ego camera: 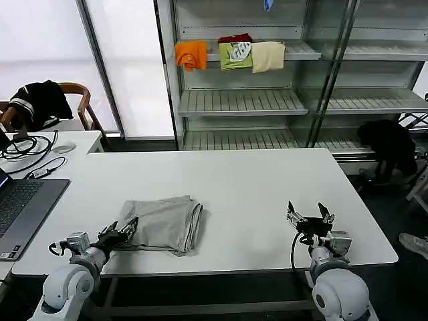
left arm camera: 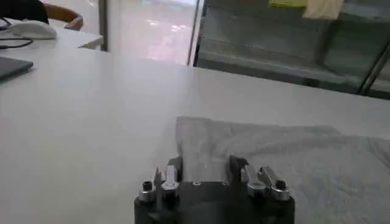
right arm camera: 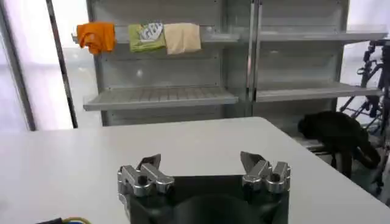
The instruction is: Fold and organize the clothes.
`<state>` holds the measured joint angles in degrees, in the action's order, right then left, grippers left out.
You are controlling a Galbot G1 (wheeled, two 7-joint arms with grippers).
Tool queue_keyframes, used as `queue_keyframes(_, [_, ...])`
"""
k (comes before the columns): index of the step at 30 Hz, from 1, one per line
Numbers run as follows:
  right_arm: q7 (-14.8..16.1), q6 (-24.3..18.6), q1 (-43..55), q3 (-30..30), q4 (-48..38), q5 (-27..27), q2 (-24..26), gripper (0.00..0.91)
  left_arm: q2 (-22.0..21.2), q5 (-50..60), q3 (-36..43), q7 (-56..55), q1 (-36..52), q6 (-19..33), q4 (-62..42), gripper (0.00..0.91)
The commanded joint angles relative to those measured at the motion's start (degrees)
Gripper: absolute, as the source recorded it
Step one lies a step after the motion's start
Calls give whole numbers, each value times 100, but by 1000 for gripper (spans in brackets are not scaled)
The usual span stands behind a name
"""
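On the white counter (ego camera: 221, 180) before the shelves, your folded grey shirt (ego camera: 162, 223) lies at eleven o'clock, touching the left gripper (ego camera: 127, 229), fingers spread; the right gripper (ego camera: 309, 217), also spread, waits well apart at one o'clock

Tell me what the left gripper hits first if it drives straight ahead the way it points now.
Probably the folded grey shirt: the left gripper sits open at its near left edge, aimed across it.

Bare white table (ego camera: 254, 180) between folded grey shirt (ego camera: 164, 222) and right gripper (ego camera: 309, 215): open passage. Far half of tabletop unobstructed. Laptop (ego camera: 23, 204) and cables (ego camera: 30, 157) block the left edge.
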<state>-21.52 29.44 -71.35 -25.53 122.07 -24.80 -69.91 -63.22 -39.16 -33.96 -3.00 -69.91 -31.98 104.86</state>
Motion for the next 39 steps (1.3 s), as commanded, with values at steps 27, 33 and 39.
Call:
queue_keyframes(27, [-37,-7,154,64,-133,-28,-49,907,1927,-747,-2572,210,-270,104,-628,0])
queue_keyframes(33, [-35,9,139,46,-77,-63,-23,907,2234,-395,-2655,261,-197,148,-916,0])
queue_keyframes(39, [-43,-1,69,5,-57,-71,14,907,1911,-240,-2349,287,-261,158,-460,0])
